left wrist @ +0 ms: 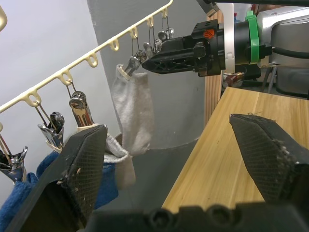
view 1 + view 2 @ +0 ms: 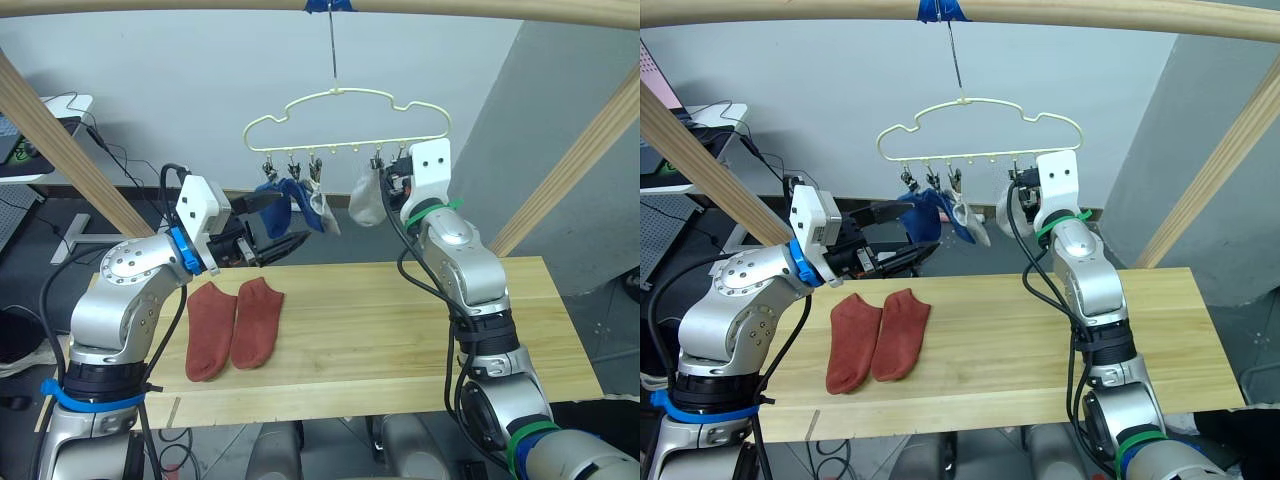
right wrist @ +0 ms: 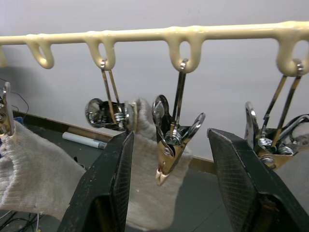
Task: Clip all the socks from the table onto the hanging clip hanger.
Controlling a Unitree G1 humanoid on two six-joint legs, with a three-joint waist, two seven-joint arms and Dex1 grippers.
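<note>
- Left eye view gives us the hanger (image 2: 347,125) hooked on a wooden pole (image 2: 320,8), with blue socks (image 2: 283,205) and grey socks (image 2: 366,197) clipped along its bar.
- We see two red socks (image 2: 233,325) lying side by side near the left end of the table (image 2: 400,340).
- Our right gripper (image 3: 169,188) is open, its fingers either side of an empty clip (image 3: 169,145).
- Our left gripper (image 1: 178,159) is wide open and holds nothing, just beside the blue socks.
</note>
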